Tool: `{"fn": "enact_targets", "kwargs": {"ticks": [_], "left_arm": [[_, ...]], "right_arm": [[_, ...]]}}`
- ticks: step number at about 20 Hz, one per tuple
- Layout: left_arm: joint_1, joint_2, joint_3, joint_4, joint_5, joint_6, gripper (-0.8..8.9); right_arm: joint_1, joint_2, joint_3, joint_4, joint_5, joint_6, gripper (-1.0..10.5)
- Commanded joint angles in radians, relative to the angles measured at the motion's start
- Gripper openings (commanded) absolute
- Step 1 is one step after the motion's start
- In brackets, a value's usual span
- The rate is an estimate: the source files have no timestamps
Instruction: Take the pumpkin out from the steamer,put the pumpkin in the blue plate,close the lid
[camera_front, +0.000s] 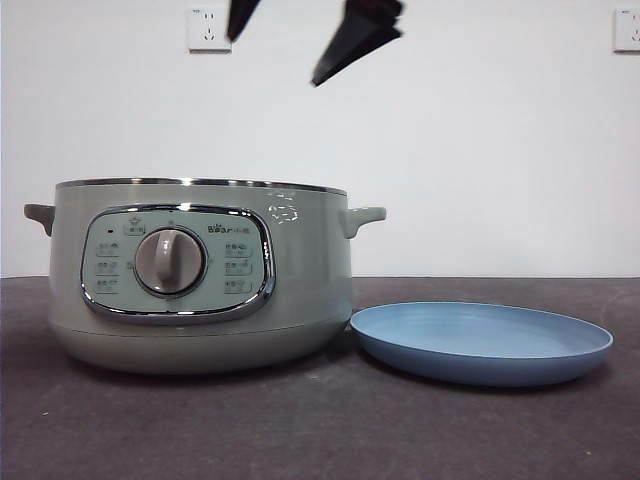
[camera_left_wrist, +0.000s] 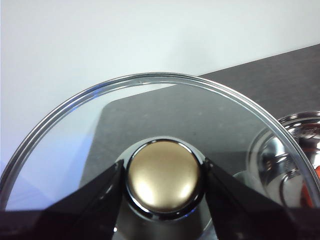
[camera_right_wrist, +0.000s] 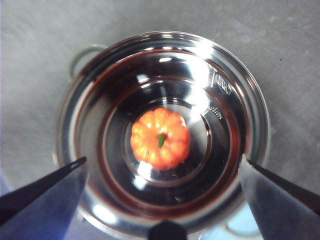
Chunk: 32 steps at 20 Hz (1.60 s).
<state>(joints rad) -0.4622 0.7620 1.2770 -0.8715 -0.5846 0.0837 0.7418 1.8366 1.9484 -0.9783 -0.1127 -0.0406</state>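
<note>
We see soft, even light in the front view, with faint shadow under the steamer (camera_front: 200, 290) and the blue plate (camera_front: 482, 345); the dark gripper tips at the top edge look blurred. Glare spots the lid (camera_left_wrist: 150, 125) knob and its chrome rim. Bright reflections ring the steamer's bowl around the pumpkin (camera_right_wrist: 160, 138), perhaps slightly overexposed.

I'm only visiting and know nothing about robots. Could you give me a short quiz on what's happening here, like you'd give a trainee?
1. True or false: the lid sits on the steamer.
2. Where is the pumpkin? A) on the blue plate B) inside the steamer C) in a gripper
3. What does the left gripper grip?

Key
1. False: it is held off the steamer.
2. B; the open right gripper hangs above it.
3. The lid's knob.
</note>
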Motion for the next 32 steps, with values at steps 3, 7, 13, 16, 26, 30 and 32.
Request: {"fn": "enact_targets", "kwargs": {"ticks": [3, 7, 13, 16, 26, 30, 32], "left_arm": [[-0.003, -0.019, 0.007, 0.016, -0.018, 0.023, -0.09], [-0.003, -0.019, 0.007, -0.006, -0.017, 0.022, -0.09], [-0.003, -0.019, 0.007, -0.01, -0.017, 0.023, -0.09], [-0.003, -0.019, 0.007, -0.013, -0.017, 0.022, -0.09], [-0.003, -0.018, 0.007, -0.019, -0.016, 0.022, -0.09], [-0.003, -0.017, 0.007, -0.011, -0.014, 0.022, -0.09], [-0.003, -0.017, 0.007, 0.003, -0.013, 0.022, -0.09]], "right_arm": [[0.061, 0.226, 0.225, -0.115, 0.095, -0.039, 5.0], [0.078, 0.334, 0.236, -0.101, 0.12, -0.066, 5.0], [0.077, 0.444, 0.236, -0.077, 0.114, -0.089, 5.0], [0.075, 0.482, 0.236, -0.066, 0.11, -0.089, 5.0], [0.077, 0.449, 0.236, -0.087, 0.115, -0.079, -0.2], [0.054, 0.304, 0.236, -0.189, 0.117, -0.08, -0.2], [0.019, 0.215, 0.236, -0.267, 0.119, -0.072, -0.2]]}}
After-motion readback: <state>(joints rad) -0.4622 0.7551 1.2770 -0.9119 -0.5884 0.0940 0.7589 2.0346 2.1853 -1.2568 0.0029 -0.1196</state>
